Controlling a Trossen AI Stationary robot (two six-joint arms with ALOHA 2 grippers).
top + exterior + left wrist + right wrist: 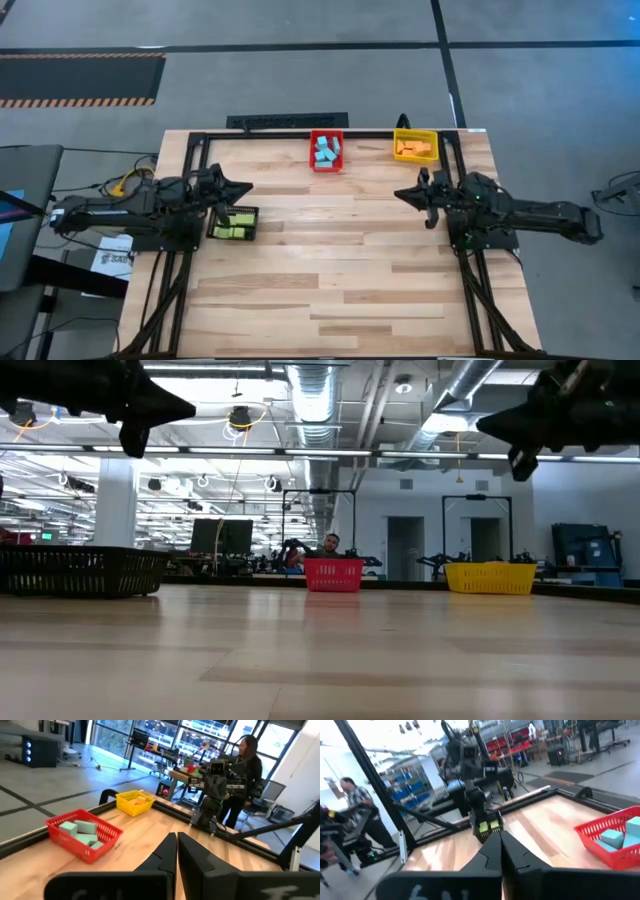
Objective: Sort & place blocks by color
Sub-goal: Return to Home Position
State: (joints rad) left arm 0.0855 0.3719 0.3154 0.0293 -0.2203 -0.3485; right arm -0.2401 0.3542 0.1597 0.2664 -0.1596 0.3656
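Light blue blocks (326, 152) lie in the red bin (313, 164) at the table's far edge, also seen as blue blocks (80, 830) in the red bin (102, 845) in the left wrist view. Orange blocks (412, 148) lie in the yellow bin (431, 155) to its right. Green blocks (232, 226) lie in the black bin (251, 211) at the left. My left gripper (243, 187) hovers shut above the table beside the black bin. My right gripper (402, 193) hovers shut at the table's right, below the yellow bin. Both hang high in the low view.
A black frame (200, 140) runs round the table's far and side edges. Bare wood fills the middle and near half of the table (340, 270). People stand in the room beyond the table, one (247, 760) behind the right arm, another (355, 805) beyond the left arm.
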